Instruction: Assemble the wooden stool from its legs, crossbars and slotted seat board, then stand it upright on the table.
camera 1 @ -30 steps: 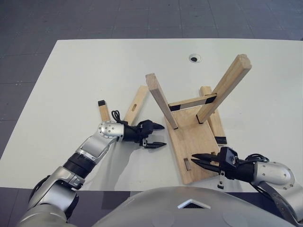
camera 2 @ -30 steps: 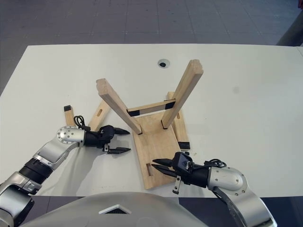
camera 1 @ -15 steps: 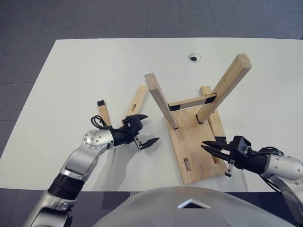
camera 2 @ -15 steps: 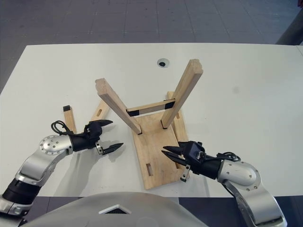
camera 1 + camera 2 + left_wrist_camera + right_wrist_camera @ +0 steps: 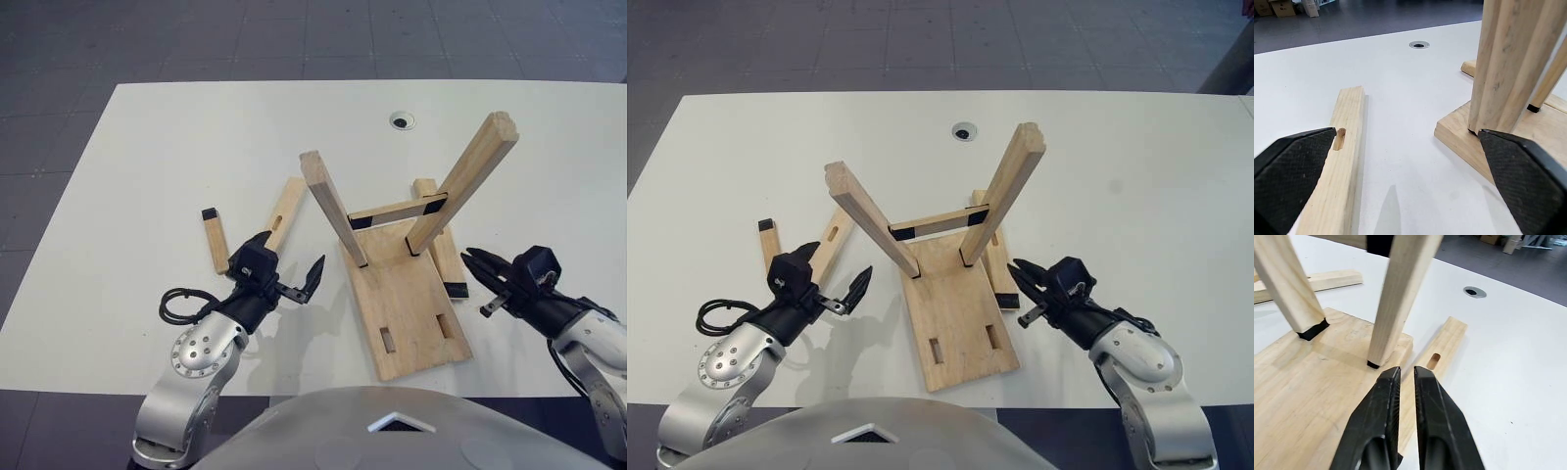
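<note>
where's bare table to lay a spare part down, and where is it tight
Widest free patch: the far table strip beyond the seat board, either side of the cable hole. Also the left edge, outside the short crossbar. Crowded: between the slotted leg and seat board, where the left gripper hangs, jaws open.

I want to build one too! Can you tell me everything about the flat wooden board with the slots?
The seat board is a flat rectangle of pale wood lying on the white table. Two legs stand slanted in its far slots, joined by a crossbar with black ends. Its two near slots are empty. A loose leg lies along its right edge.
</note>
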You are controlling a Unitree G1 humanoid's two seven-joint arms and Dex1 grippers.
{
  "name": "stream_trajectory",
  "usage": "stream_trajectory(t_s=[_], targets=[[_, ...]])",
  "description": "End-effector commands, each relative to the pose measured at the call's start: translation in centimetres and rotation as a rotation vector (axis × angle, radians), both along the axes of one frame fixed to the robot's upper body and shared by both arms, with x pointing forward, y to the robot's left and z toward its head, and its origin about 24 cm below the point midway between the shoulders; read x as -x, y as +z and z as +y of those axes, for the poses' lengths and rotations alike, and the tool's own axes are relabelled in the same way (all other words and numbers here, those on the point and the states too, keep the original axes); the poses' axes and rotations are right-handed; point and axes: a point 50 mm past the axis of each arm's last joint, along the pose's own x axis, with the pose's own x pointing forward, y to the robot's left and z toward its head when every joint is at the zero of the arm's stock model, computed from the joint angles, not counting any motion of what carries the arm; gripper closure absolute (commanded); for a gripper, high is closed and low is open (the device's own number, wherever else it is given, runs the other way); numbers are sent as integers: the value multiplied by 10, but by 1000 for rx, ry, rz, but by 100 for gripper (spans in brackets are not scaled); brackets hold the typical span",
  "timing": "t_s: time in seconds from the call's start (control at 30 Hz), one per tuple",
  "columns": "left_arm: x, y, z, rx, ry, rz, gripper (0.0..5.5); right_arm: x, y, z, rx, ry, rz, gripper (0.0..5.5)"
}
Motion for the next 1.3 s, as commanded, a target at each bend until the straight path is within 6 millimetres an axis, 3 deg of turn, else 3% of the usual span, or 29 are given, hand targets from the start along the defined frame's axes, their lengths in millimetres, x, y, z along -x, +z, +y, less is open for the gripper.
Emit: stream_trajectory(t_s=[0.03, 0.13, 0.4, 0.5, 0.7, 0.83, 1.3], targets=[[-1, 1, -3, -1, 61, -11, 8, -10, 5, -6, 3, -120, -61, 444], [-6, 3, -6, 1, 89, -38, 8, -17, 8, -7, -36, -178, -79, 420], [-22, 14, -22, 61, 151, -115, 8, -58, 3, -8, 21, -403, -230, 265], [-23, 24, -24, 46, 158, -165, 8, -58, -8, 18, -7, -321, -203, 189], [-24, 33, -31, 30, 164, -216, 8, -30, -22, 88, -84, -22, -122, 189], [-26, 34, -31, 23, 174, -222, 8, -10, -14, 113, -134, 88, -108, 189], [-27, 30, -23, 13, 196, -199, 8, -20, 2, 98, -112, 11, -187, 189]])
